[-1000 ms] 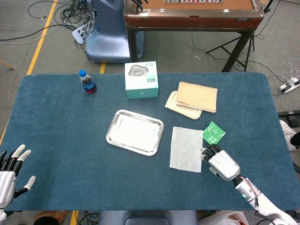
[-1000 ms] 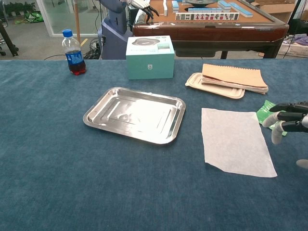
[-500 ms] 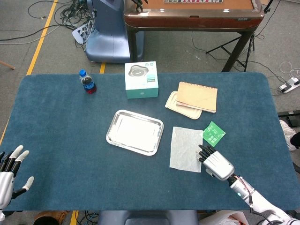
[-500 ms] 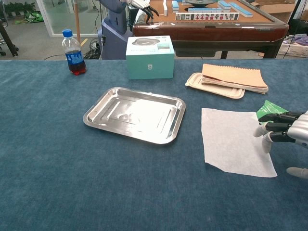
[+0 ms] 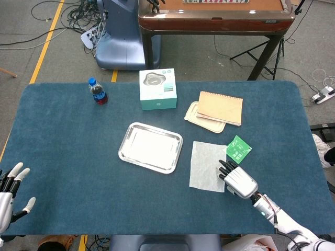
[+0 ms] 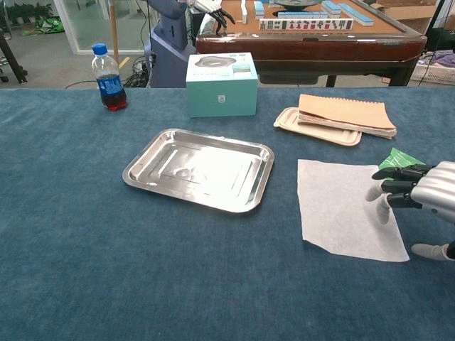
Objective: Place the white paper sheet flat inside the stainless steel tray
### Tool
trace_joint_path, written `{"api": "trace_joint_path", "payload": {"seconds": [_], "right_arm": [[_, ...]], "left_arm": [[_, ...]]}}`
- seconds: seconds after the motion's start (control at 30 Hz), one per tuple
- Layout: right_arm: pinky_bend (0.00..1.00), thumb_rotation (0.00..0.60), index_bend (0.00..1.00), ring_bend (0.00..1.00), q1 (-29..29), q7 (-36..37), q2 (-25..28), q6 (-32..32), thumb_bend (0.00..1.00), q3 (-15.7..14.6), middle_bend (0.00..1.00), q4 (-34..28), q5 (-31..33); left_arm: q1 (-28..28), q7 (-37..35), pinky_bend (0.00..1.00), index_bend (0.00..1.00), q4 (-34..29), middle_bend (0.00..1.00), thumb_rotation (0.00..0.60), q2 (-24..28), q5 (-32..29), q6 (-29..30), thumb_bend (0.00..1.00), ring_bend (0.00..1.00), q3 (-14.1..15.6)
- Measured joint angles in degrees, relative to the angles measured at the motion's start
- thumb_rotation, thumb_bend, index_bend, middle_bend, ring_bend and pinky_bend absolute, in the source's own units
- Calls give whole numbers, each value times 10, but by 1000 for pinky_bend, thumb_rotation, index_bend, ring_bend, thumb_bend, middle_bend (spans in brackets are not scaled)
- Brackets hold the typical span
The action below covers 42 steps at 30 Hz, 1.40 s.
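Right hand (image 6: 419, 195): fingers (image 6: 392, 187) spread over paper sheet's (image 6: 343, 206) right edge.
Left hand (image 5: 7, 194): fingers spread, empty.
Tray (image 6: 259, 150): empty, left of sheet.

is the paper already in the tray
No, the white paper sheet lies flat on the blue table to the right of the stainless steel tray, apart from it.

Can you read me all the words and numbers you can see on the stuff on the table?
No text here can be read for sure.
Teal box: small print on its front, too blurred to read.
Bottle: a label, too small to read.
Green packet: white marks, too blurred to read.
Notebook, tray and paper: no writing shows.
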Motion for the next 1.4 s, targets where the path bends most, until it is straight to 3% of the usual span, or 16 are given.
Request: {"api": "trace_joint_path", "payload": {"seconds": [0.3,0.93,1.4], "right_arm": [[230,600,424,89,8,-3,-10,-4,253,-1,241,5,5],[230,600,470,107,27,24,-36,6,510,-2,278,32,5],[230,600,575,144,44,60,-35,39,516,32,327,14,23]], "left_arm": [[0,-3,0,158,3,92,600,0,-2,-4,243,101,0],[-1,-12,0,163,8,92,600,2,-9,-6,242,101,-4],[-4,-11,0,164,6,92,600,5,-9,-10,243,101,-6]]}}
